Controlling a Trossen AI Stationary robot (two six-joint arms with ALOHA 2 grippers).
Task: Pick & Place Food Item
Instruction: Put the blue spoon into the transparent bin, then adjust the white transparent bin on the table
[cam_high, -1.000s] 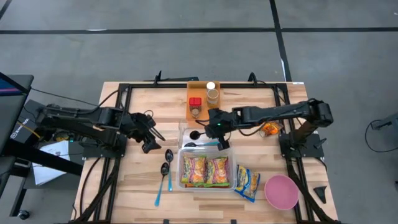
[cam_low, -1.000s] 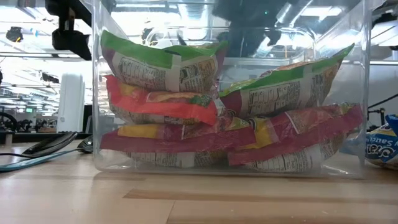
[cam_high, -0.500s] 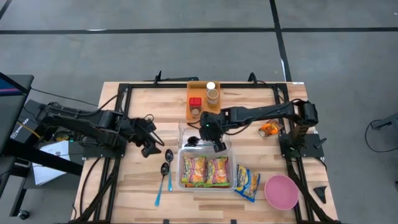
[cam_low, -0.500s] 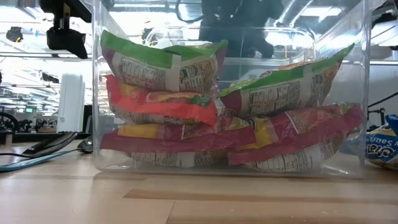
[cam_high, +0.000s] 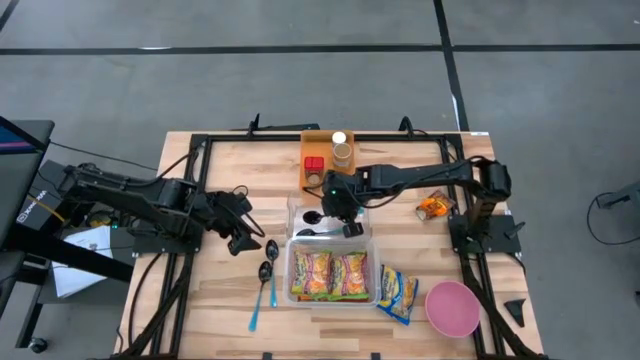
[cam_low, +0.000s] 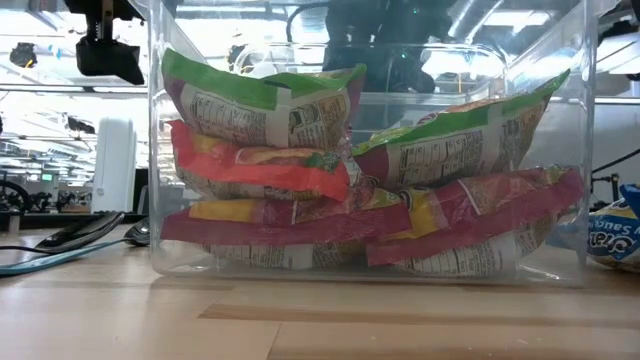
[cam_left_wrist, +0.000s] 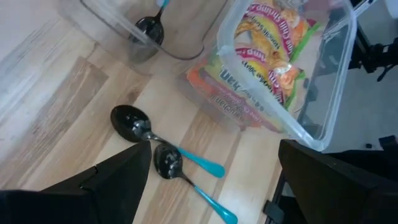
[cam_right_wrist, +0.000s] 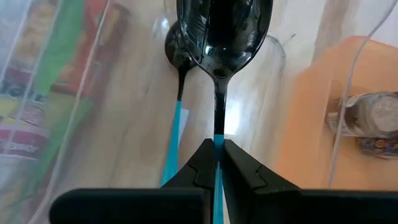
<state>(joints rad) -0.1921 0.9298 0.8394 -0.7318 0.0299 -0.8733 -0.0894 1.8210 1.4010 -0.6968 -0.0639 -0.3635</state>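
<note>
My right gripper (cam_right_wrist: 217, 163) is shut on a black spoon with a blue handle (cam_right_wrist: 224, 31) over the small clear container (cam_high: 322, 218) at mid-table. A second such spoon (cam_right_wrist: 177, 50) lies inside that container. Two more spoons (cam_left_wrist: 149, 143) lie on the wood to the left of the large clear bin (cam_high: 331, 275), which holds several food packets (cam_low: 350, 190). My left gripper (cam_high: 240, 237) hovers open above the table, left of those spoons, with nothing between its fingers. My right gripper pinches the spoon's blue handle (cam_right_wrist: 218, 144) between its two fingers, which lie along the handle. The fingers slant down from the table's right. The black bowl (cam_right_wrist: 224, 31) points away from the fingers, over the small container; whether it touches the container I cannot tell.
An orange tray (cam_high: 318, 140) with jars stands behind the small container. A snack packet (cam_high: 397, 293) and a pink bowl (cam_high: 452, 308) lie at the near right. An orange packet (cam_high: 435, 207) lies by the right arm's base. A black frame borders the table.
My right gripper has gone down and a little toward the table's left edge with the spoon, tipping more steeply downward, so that the spoon now hangs over the small container. It has stayed shut on the handle.
</note>
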